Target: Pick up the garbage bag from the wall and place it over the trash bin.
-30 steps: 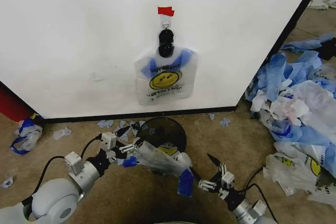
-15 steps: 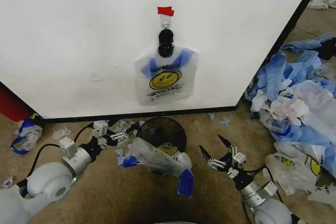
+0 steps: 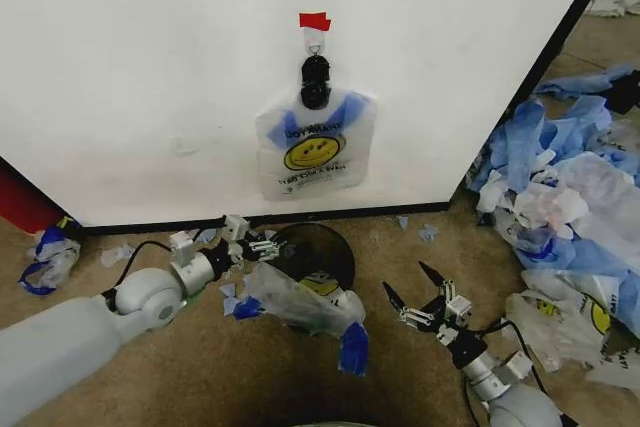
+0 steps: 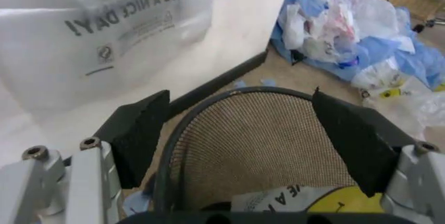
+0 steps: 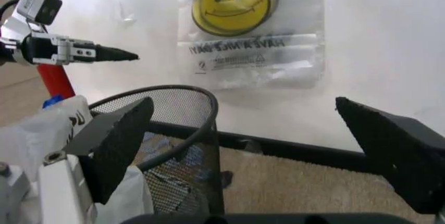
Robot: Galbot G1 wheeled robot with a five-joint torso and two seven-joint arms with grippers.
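Arms flank the bin (image 3: 312, 252) on the carpet as I watch from the head camera. At far left a red object (image 3: 22, 197) sits at the wall's foot, with a crumpled blue-and-white scrap (image 3: 48, 252) beside it. My left gripper (image 3: 262, 244) reaches in from the left, its fingers spread, tips just beside the bin's left rim; through its wrist camera I see the two black pads (image 4: 143, 135) straddling the mesh rim. A bag (image 3: 300, 302) with blue handles lies draped over the bin's near rim and spills onto the carpet toward me, touching neither gripper. Above it, a second bag (image 3: 315, 152) with a yellow smiley face hangs flat on the wall (image 3: 150, 67) from a black clip (image 3: 316, 82) under a strip of red tape (image 3: 315, 21). Right of the bin, apart from it, my right gripper (image 3: 412, 299) hovers low with its fingers splayed wide; its wrist camera faces the bin and the hanging bag. At far right, a heap (image 3: 570, 187) of blue and white plastic covers the floor past the wall's edge.
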